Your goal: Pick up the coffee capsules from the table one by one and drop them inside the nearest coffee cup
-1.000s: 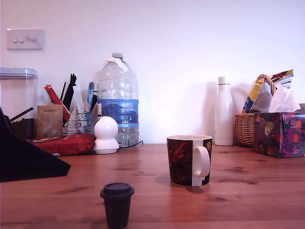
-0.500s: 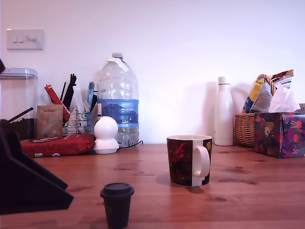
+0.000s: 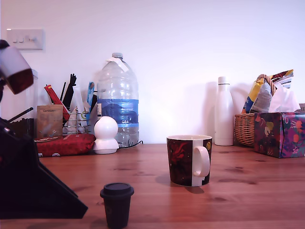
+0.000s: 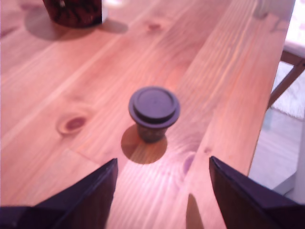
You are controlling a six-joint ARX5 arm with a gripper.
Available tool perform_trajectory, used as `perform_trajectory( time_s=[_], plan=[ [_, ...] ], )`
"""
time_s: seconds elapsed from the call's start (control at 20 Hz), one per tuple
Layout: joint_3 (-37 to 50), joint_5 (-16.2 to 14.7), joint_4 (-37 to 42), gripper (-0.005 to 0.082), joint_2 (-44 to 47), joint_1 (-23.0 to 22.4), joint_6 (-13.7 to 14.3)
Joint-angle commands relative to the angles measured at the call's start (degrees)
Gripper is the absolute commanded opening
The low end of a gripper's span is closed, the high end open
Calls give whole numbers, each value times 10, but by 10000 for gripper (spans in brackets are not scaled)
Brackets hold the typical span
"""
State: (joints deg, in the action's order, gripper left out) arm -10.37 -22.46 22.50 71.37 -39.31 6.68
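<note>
A dark brown-black coffee capsule stands rim up on the wooden table near the front edge; the wrist view shows it a short way ahead of my fingertips. The coffee cup, dark with a red floral pattern and a white handle, stands to the exterior view's right of the capsule and farther back; only its base shows in the wrist view. My gripper is open with nothing between its black fingers. Its dark body fills the exterior view's left.
Along the wall stand a large water bottle, a round white figure, a red pouch, a tall white bottle, a wicker basket and a patterned tissue box. The table's edge runs close beside the capsule.
My arm has come further into the exterior view from the left, toward the dark capsule. The capsule and the cup have not moved.
</note>
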Motion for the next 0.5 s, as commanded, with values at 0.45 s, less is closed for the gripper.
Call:
perform_trajectory(
  time_s=[0.45],
  plan=[
    [-38, 42, -14, 550, 47, -27, 35]
  ],
)
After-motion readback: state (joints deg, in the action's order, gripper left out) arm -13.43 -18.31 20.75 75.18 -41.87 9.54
